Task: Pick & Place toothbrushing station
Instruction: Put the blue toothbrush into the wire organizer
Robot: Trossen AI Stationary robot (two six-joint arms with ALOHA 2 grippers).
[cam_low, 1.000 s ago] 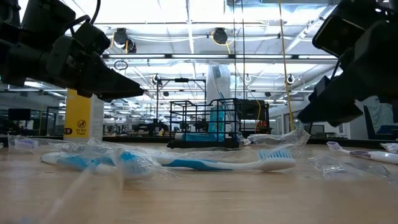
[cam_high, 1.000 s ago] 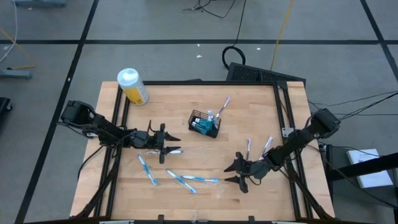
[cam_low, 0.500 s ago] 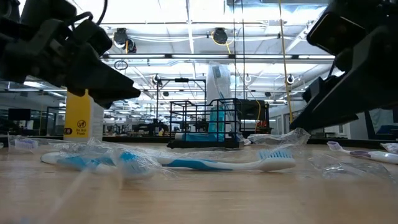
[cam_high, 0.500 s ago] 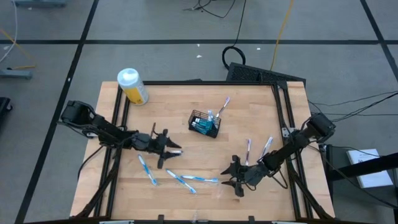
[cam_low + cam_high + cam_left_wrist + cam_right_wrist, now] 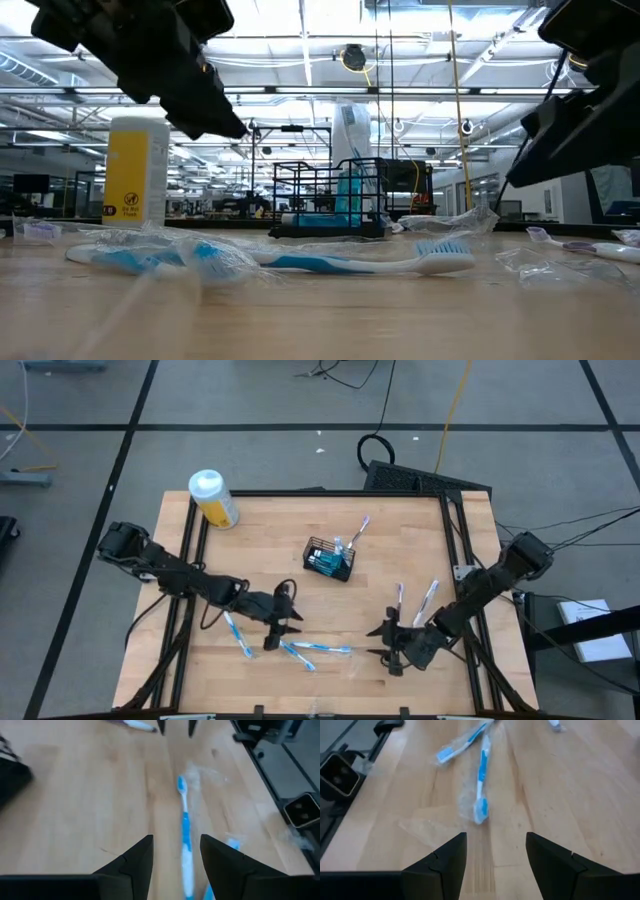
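Left gripper (image 5: pixel 283 625) open, nothing btwn fingers, hovering over front-centre of wooden table (image 5: pixel 400 560), right above the crossed pair of blue-and-white toothbrushes (image 5: pixel 312 650); its wrist view shows one wrapped brush (image 5: pixel 185 827) lying straight ahead btwn the two dark fingers (image 5: pixel 134 862), not touching them. Right gripper (image 5: pixel 392 645) also open and empty, low over front-right area, tips pointing toward same brush pair; its wrist view has the brush in clear wrapper (image 5: pixel 481 780) just ahead of fingers (image 5: pixel 547 855), a second brush (image 5: pixel 462 742) crossing it. Another blue toothbrush (image 5: pixel 236 631) lies near left gripper, on its left side. Two purple-tinted toothbrushes (image 5: pixel 415 600) lie side by side beside right arm, further back. Low view: nearest brush (image 5: pixel 340 262) flat on wood, bristles facing up. Mid-table, well apart from both grippers: black wire-mesh basket (image 5: pixel 328 558), upright, teal tubes (image 5: pixel 322 560) inside, one toothbrush (image 5: pixel 356 532) standing tilted out of it toward the back right. Far back-left corner: yellow bottle w/ white cap (image 5: pixel 212 498), upright.
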